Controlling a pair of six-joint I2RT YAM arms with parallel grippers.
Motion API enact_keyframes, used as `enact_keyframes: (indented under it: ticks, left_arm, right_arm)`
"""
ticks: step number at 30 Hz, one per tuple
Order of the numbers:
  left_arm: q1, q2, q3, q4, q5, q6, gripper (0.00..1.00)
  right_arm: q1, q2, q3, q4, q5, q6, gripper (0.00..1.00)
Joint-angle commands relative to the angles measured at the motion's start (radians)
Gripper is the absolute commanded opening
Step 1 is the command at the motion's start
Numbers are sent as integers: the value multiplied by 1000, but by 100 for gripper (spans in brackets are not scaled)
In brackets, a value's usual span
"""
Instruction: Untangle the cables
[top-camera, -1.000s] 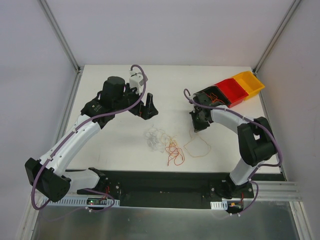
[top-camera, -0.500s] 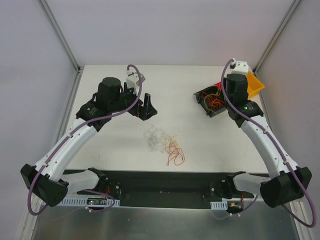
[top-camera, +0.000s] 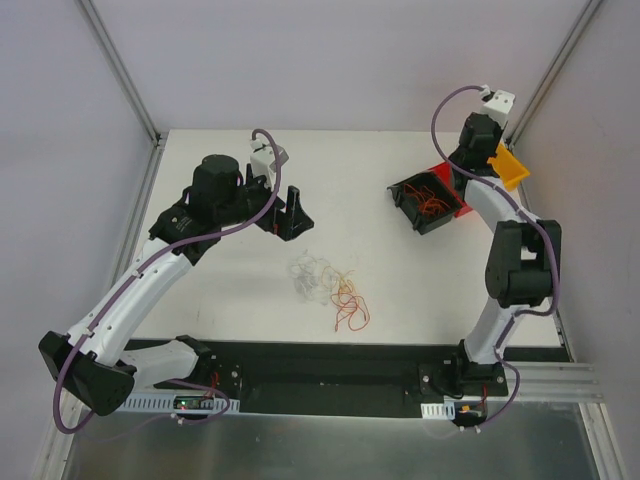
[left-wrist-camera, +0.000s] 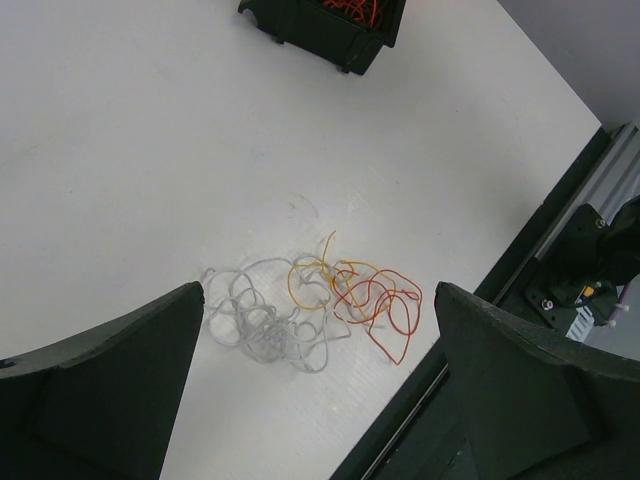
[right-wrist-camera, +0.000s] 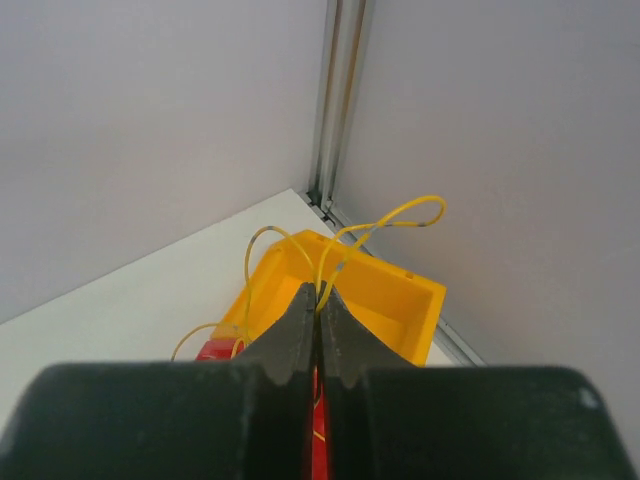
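The cables (top-camera: 328, 285) lie tangled on the white table (top-camera: 380, 160) near its front edge, seen from above; your left gripper (top-camera: 285, 215) hangs just behind them, released and spread wide. From the left wrist, whitish, yellow and orange curls sit framed between the parted fingers (left-wrist-camera: 100, 400). From the right wrist, your right gripper (right-wrist-camera: 318, 300) is clenched on a yellow strand (right-wrist-camera: 385, 222) above the yellow bin (right-wrist-camera: 400, 300).

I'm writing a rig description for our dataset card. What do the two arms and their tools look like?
The left arm and right arm have white links, black joints and a purple hose each. The left tool and right tool are black and tapered.
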Motion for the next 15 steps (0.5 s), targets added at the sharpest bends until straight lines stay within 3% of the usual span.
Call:
enact_keyframes:
  ticks: [1,8,12,15]
  left_arm:
    - [9,-24,0,28,3,-1,99]
    - [9,-12,3,28,28,-9,99]
    - [9,-12,3,30,37,-16,99]
    - [9,-17,1,35,49,-21,99]
  right_arm:
    - [-37,99,46,225,4,-90,0]
    - [-48,58,-127,170,-128,32,0]
    - [-83,45,-177,36,-287,160,0]
    - [-106,80,-114,-154,-361,218,0]
